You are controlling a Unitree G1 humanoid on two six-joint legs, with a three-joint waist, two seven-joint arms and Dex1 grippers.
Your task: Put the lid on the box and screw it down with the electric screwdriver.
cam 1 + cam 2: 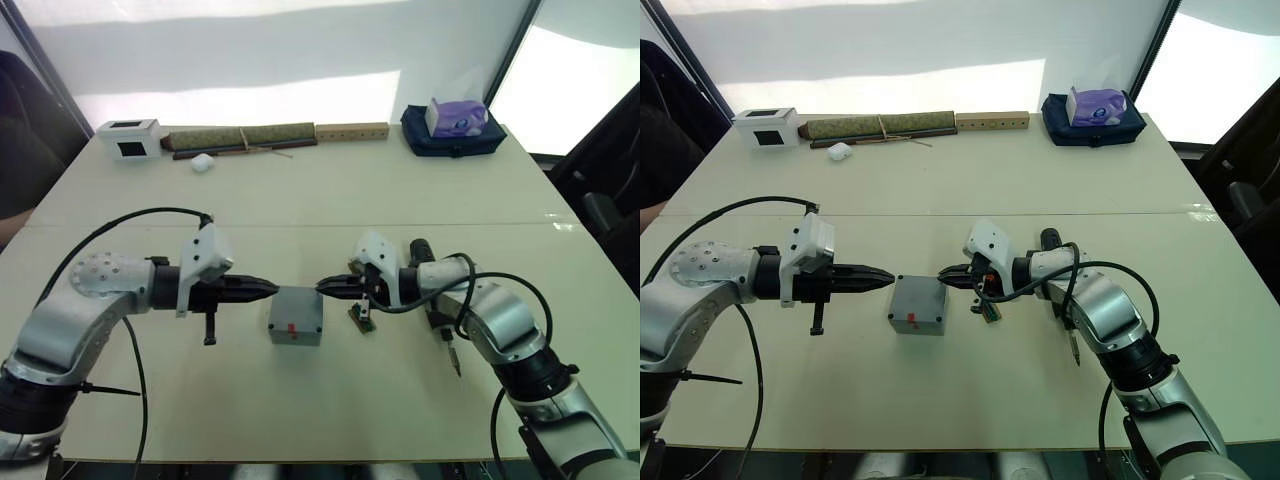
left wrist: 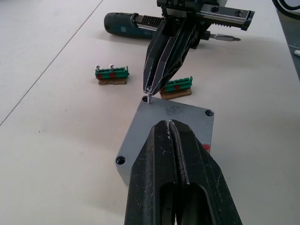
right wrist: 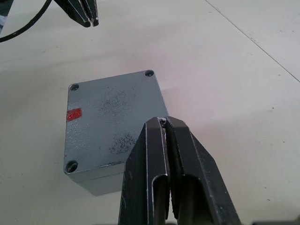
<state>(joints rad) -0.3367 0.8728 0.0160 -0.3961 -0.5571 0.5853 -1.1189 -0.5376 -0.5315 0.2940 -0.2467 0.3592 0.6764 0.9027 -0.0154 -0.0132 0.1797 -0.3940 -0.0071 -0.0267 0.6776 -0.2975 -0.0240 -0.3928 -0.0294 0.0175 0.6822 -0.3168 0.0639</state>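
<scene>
Facing each other across the bench, the two pincers hover level above the box; the left pincer sits just off the box's left upper edge with its black fingers pressed together on nothing; the right pincer hangs over the box's right far corner, its fingers closed on a small metal screw whose tip stands at a corner hole; the lid lies on the box, flush with its outline, a red mark showing on top and empty screw holes at three other corners; the electric screwdriver lies on the bench near the right forearm, its thin bit pointing toward the near edge; two small green circuit pieces rest on the bench between box and screwdriver; along the far edge stand a white box with a dark window, a rolled green mat, a wooden strip and a dark tray holding a purple tissue pack.
</scene>
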